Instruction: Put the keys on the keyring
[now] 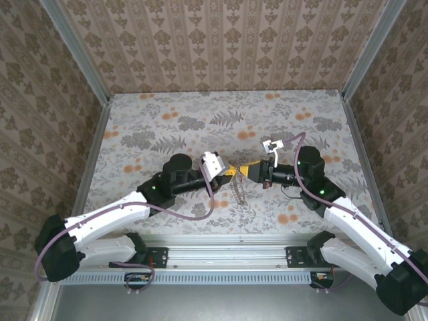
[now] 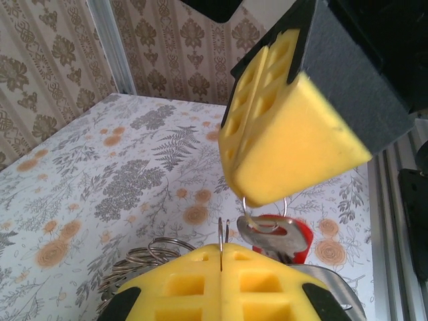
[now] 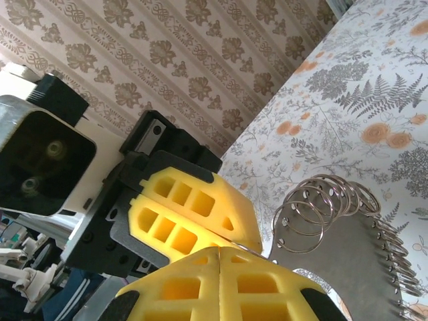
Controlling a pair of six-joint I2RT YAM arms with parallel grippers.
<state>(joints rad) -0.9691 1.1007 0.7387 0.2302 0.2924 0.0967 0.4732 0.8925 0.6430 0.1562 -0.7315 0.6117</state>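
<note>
Right gripper (image 2: pixel 244 184) dangles the key (image 2: pixel 281 242) slantwise, red head near the tips.

— Where do the pincers meet?
— Left gripper (image 1: pixel 229 175) and right gripper (image 1: pixel 251 172) sit tip to tip, yellow pads closed, over the flowered table (image 1: pixel 167 127).
— And the keyring (image 1: pixel 239 192)?
— Just beneath both tips, a thin silvery curve.

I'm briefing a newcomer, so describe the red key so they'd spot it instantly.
Above the flowered table, the left gripper and right gripper meet tip to tip. The key sits at their yellow tips, red-headed among plain silver rings.
</note>
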